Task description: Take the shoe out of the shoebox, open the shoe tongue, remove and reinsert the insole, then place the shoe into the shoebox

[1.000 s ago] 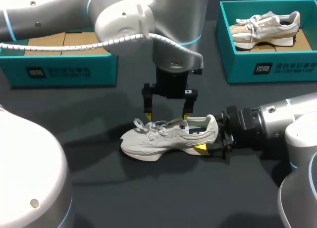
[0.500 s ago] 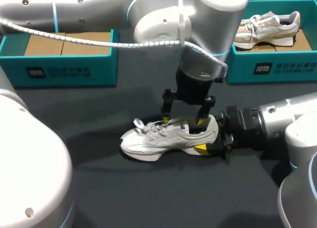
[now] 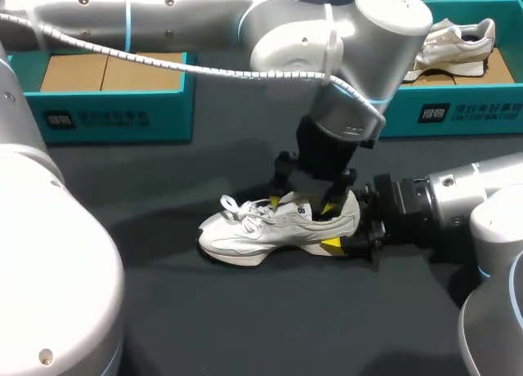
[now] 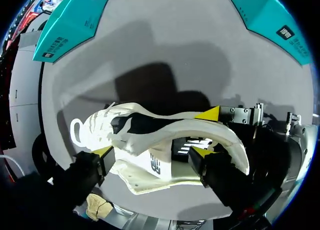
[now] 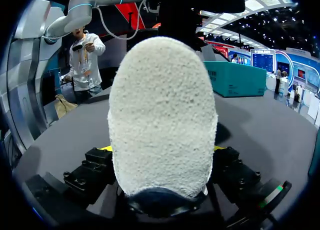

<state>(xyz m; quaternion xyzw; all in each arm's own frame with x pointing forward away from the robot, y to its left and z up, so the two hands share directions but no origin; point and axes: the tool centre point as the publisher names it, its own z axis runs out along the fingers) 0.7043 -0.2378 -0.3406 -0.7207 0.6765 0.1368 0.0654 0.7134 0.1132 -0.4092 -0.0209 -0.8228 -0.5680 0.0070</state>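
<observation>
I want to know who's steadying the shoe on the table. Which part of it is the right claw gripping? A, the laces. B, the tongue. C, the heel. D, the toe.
C: the right claw has a yellow tip on each side of the heel of the shoe, and the toe and laces point away from it.

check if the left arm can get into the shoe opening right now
Probably yes. The left jaws stand open right at the shoe opening, tips down by its rim, with nothing covering it. The right jaws clamp the heel from behind, clear of the opening.
</observation>
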